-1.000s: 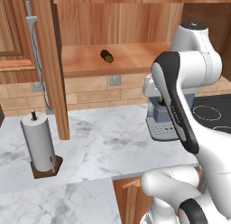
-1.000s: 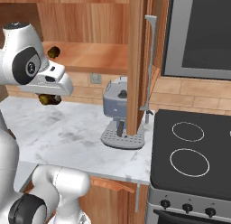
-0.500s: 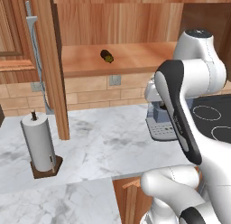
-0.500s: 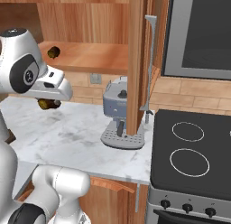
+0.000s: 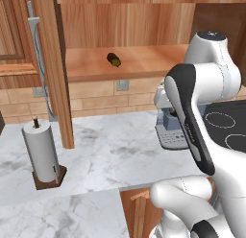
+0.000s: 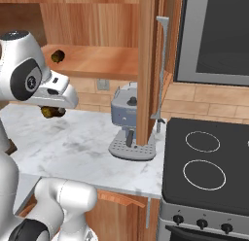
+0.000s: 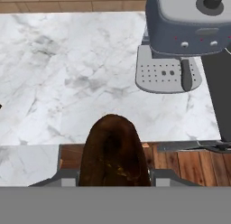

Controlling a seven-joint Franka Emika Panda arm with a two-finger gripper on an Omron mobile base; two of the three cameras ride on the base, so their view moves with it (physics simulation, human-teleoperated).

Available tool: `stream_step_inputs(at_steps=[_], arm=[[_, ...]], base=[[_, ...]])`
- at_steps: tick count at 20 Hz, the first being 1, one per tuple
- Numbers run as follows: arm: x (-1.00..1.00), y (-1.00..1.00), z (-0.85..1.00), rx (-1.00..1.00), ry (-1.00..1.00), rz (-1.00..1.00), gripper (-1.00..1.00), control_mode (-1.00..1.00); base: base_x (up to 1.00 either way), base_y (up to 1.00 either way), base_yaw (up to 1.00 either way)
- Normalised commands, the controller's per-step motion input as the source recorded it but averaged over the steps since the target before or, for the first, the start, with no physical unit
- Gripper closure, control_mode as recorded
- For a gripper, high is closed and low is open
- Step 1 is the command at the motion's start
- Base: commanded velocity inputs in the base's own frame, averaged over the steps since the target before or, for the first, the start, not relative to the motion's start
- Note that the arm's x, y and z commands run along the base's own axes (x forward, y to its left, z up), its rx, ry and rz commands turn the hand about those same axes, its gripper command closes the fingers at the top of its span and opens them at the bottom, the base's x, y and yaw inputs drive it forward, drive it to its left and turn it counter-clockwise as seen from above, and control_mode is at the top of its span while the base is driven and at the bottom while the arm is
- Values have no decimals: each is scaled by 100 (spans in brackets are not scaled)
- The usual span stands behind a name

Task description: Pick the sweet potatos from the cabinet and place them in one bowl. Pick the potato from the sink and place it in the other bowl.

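My gripper point(image 7: 115, 177) is shut on a dark olive-brown sweet potato point(image 7: 113, 151), which stands up between the fingers. From the right base view the gripper point(image 6: 52, 110) hangs over the marble counter point(image 6: 82, 143), in front of the cabinet point(image 6: 97, 62), with the sweet potato point(image 6: 47, 112) under the hand. Another sweet potato point(image 5: 114, 59) lies on the cabinet shelf point(image 5: 149, 59), also seen as the sweet potato point(image 6: 58, 55) at the shelf's left. The bowls, the sink and the potato are out of view.
A grey coffee machine point(image 6: 127, 121) stands on the counter beside the open cabinet door point(image 6: 148, 65). A black stove point(image 6: 204, 162) lies to its right. A paper towel holder point(image 5: 42, 153) stands at the counter's left, near the other cabinet door point(image 5: 53, 64).
The arm has drawn back from the shelf and the hand has sunk a little toward the counter, still gripping the sweet potato. The other sweet potato has stayed on the shelf.
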Motion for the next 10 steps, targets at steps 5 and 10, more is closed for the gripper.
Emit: stream_step_inputs(at_steps=[5,10], arm=[[0,0,0,0,0,0,100,100],[0,0,0,0,0,0,100,100]], base=[[-40,0,0],[-87,-5,0]])
